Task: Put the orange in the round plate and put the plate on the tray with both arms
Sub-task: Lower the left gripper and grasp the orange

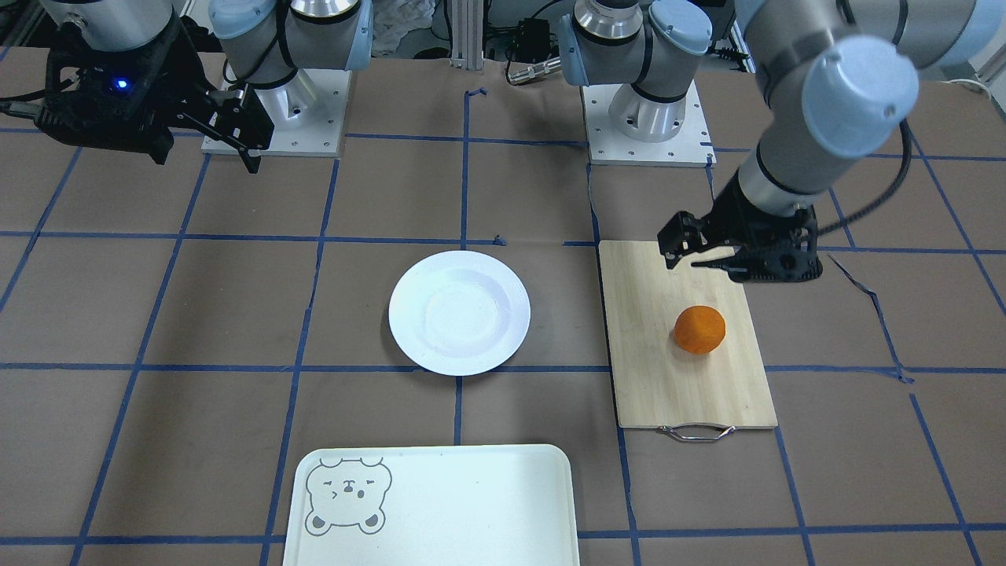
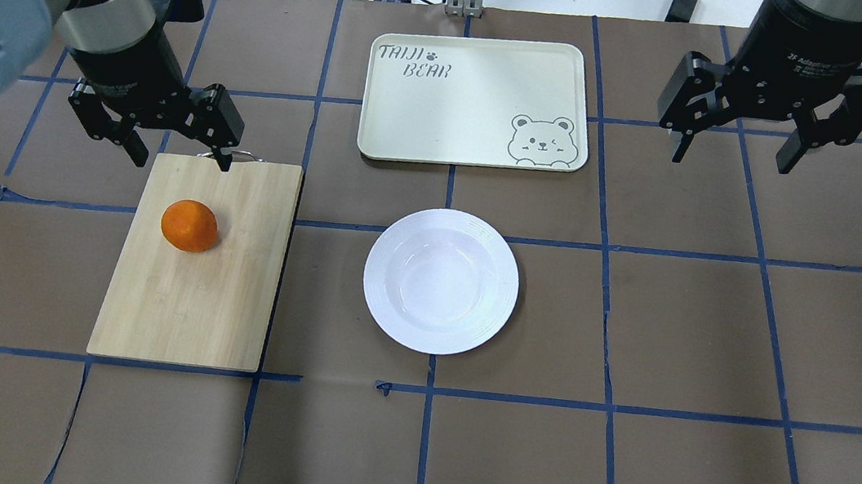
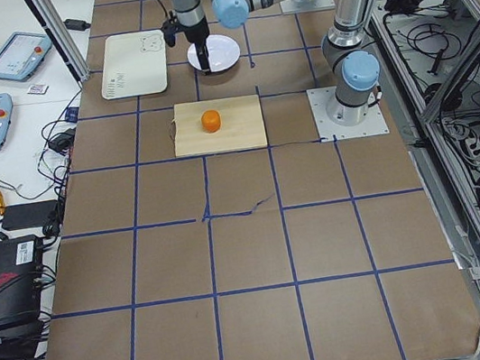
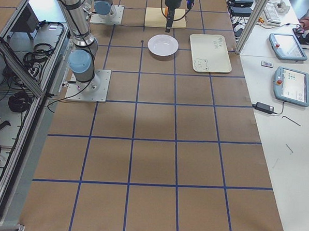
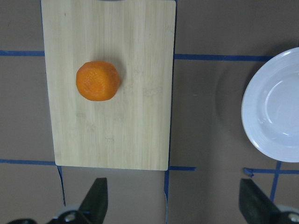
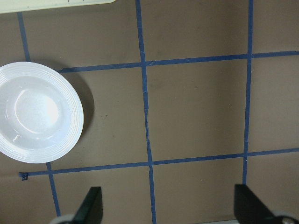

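Note:
The orange lies on a bamboo cutting board, also seen in the left wrist view as the orange. My left gripper hangs open and empty above the board, near the orange. The white round plate sits empty mid-table, right of the board. The cream tray with the bear outline lies beyond the plate, empty. My right gripper hovers open and empty to the right of the tray, well off the plate.
The cutting board has a metal handle on the end towards the tray's side. Both arm bases stand on the robot's edge of the table. Cables and tablets lie past the table's far edge.

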Robot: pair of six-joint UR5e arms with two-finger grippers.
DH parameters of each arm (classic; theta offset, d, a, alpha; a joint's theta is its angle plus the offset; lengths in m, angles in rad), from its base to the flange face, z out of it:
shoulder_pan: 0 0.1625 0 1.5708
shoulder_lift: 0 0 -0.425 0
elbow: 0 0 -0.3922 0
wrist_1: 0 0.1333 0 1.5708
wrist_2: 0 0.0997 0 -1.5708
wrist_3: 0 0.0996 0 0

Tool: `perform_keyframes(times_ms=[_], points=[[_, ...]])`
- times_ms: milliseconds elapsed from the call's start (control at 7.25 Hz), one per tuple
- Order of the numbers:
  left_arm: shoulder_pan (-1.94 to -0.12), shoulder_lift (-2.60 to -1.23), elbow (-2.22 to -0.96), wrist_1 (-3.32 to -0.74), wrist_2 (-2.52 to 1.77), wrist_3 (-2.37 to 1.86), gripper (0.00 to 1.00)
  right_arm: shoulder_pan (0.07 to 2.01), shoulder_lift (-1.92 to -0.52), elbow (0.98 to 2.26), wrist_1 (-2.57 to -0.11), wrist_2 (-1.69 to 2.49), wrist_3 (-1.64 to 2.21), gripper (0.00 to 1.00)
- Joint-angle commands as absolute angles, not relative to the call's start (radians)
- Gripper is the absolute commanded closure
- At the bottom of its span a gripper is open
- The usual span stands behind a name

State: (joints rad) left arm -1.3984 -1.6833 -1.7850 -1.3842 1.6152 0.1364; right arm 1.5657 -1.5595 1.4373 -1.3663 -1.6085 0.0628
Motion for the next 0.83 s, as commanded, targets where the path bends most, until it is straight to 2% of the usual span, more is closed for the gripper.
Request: perform_keyframes(times_ms=[0, 414, 690], points=[[-1.292, -1.784, -1.954, -1.128, 1.605, 0.202, 0.0, 1.566, -1.56, 1.437, -1.365, -1.608, 0.064, 0.0], [-1.293, -1.861, -1.953, -1.103, 1.592, 0.201, 0.03, 1.566, -1.56, 1.437, -1.367, -1.608, 0.071, 0.0], [-1.295, -1.865, -1.951, -1.089, 1.571, 0.204, 0.67, 1.566, -1.56, 1.439, -1.365, -1.608, 0.064, 0.0]])
